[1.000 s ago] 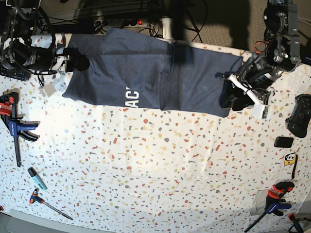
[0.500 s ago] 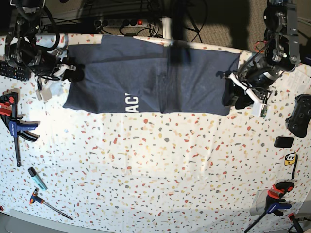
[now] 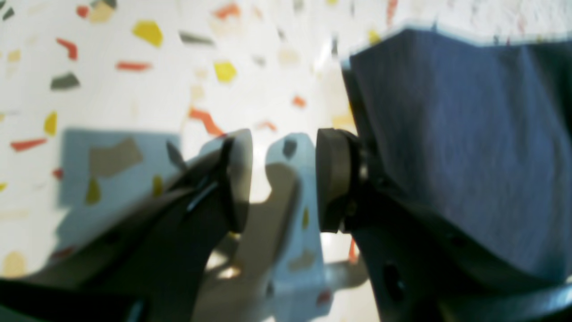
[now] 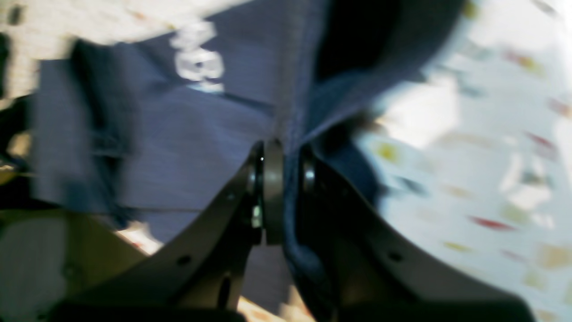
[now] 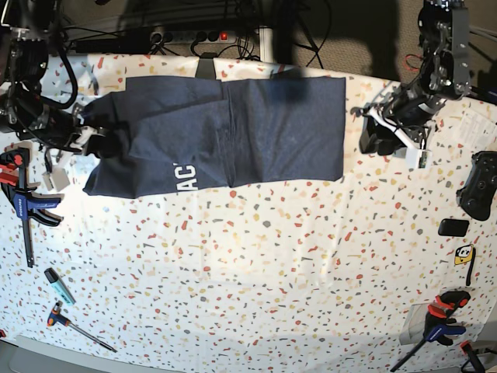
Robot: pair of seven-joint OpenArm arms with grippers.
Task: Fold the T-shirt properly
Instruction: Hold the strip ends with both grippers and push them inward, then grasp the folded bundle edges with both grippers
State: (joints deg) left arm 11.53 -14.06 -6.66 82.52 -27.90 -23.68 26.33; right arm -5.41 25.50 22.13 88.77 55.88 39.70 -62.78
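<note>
Cloth this soft and light, we judge, drapes and creases wherever gripped, so corners suit best: the T-shirt [image 5: 233, 132] lies along the far bench [image 5: 256, 287] edge, our right gripper [image 4: 286, 197] jaws pinching its hem, left gripper [image 3: 283, 183] jaws apart beside it, holding nothing.

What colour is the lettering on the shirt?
White, on the dark navy T-shirt; the base view shows it best.

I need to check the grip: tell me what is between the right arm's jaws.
A bunched fold of the T-shirt is pinched in the right gripper, jaws shut on it. How many layers cannot be seen. The left gripper is open, nothing in it.
</note>
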